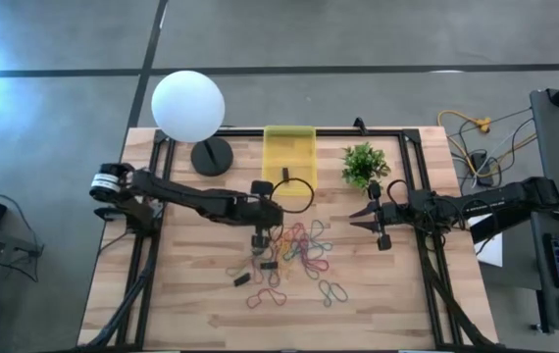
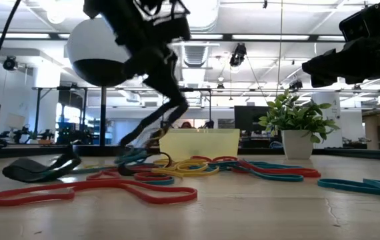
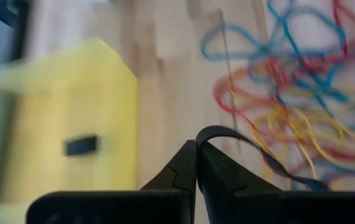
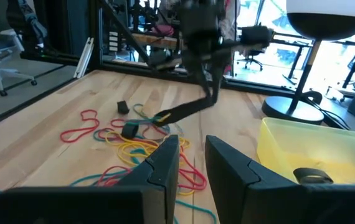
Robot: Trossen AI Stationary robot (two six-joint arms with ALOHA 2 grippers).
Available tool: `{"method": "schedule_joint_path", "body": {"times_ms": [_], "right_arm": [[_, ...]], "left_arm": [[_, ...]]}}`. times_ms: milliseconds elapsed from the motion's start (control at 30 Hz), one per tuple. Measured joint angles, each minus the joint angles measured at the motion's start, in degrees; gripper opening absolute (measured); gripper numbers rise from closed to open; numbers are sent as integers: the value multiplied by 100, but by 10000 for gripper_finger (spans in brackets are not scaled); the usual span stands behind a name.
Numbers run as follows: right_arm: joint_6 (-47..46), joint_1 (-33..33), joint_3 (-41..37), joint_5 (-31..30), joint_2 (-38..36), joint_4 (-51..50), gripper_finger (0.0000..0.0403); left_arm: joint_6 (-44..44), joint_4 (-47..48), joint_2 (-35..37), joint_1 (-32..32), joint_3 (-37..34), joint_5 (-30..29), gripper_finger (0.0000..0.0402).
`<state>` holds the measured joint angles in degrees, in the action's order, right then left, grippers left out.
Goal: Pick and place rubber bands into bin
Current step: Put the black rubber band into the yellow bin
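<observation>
Pinching a black rubber band (image 3: 240, 138) in my left gripper (image 3: 196, 163), I see it droop, limp and light. The yellow bin (image 1: 289, 149) lies just beyond; my right gripper (image 4: 192, 160) waits part-open beside the pile.

Open right claw (image 4: 193, 163) beside rubber bands (image 4: 137, 147)

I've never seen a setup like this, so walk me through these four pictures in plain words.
Two dark robot arms work at a wooden table. One picture looks straight down, one sits at table level, and two come from cameras on the wrists. A heap of thin coloured rubber bands lies mid-table, near a translucent yellow plastic bin, a white globe lamp and a small green plant. The left gripper is pinched shut on a black rubber band close to the bin. The right gripper waits open beside the plant.
</observation>
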<state>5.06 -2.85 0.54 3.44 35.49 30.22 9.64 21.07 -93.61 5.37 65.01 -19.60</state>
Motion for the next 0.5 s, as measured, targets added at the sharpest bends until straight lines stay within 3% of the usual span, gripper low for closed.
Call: {"method": "schedule_joint_path", "body": {"times_ms": [167,500], "right_arm": [[4,-1,0,-6,32,8,68],[32,0,0,-14,59,3,68]], "left_arm": [[328,-167,267,41,160,-352,0],[1048,-1272,594,444,141,-283,0]]}}
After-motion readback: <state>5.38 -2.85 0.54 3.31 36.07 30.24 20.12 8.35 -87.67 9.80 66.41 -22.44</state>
